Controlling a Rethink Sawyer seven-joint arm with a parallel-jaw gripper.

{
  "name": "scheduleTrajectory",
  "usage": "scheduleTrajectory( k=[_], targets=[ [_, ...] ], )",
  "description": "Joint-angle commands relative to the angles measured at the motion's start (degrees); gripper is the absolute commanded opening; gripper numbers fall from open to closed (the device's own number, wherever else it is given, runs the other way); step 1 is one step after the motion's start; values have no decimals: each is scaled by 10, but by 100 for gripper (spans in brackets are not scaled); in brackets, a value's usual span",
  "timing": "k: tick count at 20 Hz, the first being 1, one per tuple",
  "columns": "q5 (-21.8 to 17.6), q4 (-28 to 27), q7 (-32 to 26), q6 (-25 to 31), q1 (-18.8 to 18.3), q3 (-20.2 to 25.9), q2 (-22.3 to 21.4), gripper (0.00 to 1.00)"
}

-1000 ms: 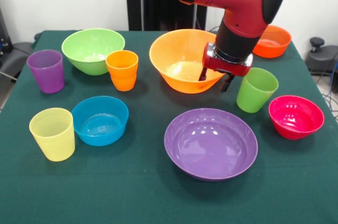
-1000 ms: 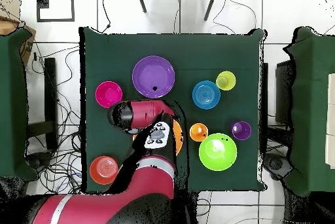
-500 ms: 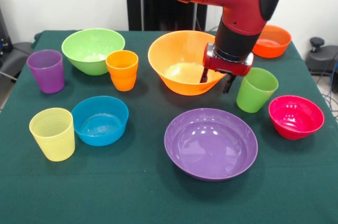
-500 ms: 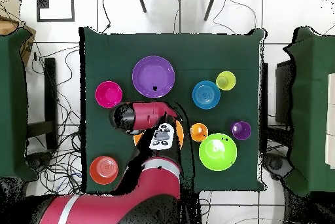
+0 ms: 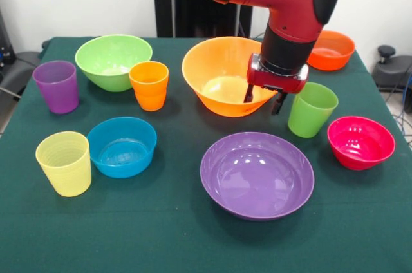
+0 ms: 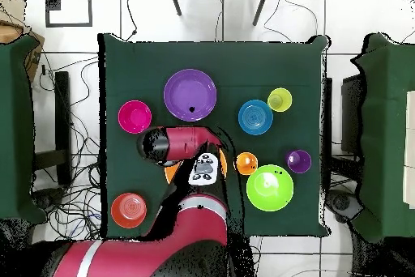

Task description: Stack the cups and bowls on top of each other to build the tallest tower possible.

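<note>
My gripper [image 5: 262, 98] hangs over the right rim of the large orange-yellow bowl [image 5: 219, 73]. It is open, with one finger inside the bowl and the other outside. The green cup [image 5: 312, 109] stands just right of it, and the wide purple bowl [image 5: 256, 173] sits in front. Nothing is stacked. The light green bowl [image 5: 112, 60], orange cup [image 5: 149, 85], purple cup [image 5: 56, 86], yellow cup [image 5: 64, 163] and blue bowl [image 5: 121, 146] are on the left. On the right are the pink-red bowl [image 5: 360, 142] and the orange-red bowl [image 5: 331, 49]. In the overhead view the arm [image 6: 182, 142] covers most of the large bowl.
The dark green table [image 5: 161, 234] carries everything. Other green-covered tables [image 6: 389, 128] stand beside it in the overhead view, and cables lie on the floor around them.
The large orange-yellow bowl has shifted a little toward the table's near side. The gripper stays at the bowl's right rim, and the arm's upper part has drifted slightly left.
</note>
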Motion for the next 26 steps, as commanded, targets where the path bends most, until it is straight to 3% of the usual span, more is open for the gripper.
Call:
scheduleTrajectory(
  k=[1, 13, 14, 26],
  targets=[
    [-16, 23, 23, -35, -5, 72, -6, 100],
    [-24, 30, 6, -28, -15, 85, -13, 100],
    [-25, 31, 5, -27, -15, 85, -13, 0],
    [-33, 27, -7, -16, -17, 86, -12, 0]
  ],
)
